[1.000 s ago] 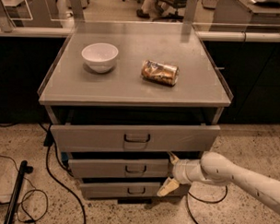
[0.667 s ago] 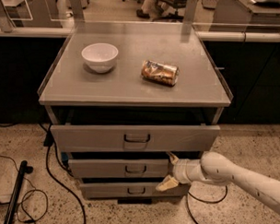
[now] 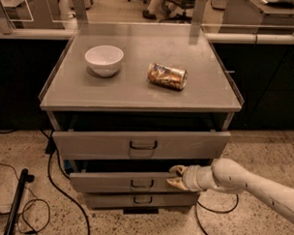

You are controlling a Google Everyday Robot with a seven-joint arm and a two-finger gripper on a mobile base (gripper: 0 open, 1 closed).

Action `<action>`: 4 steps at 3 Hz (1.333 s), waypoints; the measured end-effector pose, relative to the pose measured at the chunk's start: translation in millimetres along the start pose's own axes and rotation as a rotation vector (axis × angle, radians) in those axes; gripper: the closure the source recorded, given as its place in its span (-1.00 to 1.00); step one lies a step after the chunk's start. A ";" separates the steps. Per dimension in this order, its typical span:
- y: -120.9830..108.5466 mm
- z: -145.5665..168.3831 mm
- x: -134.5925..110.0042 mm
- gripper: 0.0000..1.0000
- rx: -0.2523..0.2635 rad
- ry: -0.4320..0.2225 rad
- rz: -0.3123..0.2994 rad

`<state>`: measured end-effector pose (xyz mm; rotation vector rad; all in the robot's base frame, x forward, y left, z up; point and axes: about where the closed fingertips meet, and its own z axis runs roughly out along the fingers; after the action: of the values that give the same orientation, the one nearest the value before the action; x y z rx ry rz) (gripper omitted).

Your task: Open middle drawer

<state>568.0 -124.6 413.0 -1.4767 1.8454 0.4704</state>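
Holding tool (image 3: 176, 176) at right end of middle drawer's (image 3: 115, 182) front, below bench's (image 3: 138, 92) front edge near its right corner, unable to tell whether apart or clamped; judging drawer barely out, leaving nearly whole pull to do.

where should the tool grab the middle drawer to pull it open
Likely the dark loop handle centred on the front of the middle drawer, from straight ahead: it is the only handle on that flat panel, and a central pull should keep it square. The tool is at the panel's right end, off the handle.
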 end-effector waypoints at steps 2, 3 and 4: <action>-5.2 -15.3 -7.3 1.00 0.000 0.000 0.000; 11.0 -23.1 0.4 1.00 0.004 -0.002 0.011; 12.5 -25.2 -0.6 1.00 0.004 -0.002 0.011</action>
<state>548.6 -137.6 428.6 -1.4635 1.8526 0.4729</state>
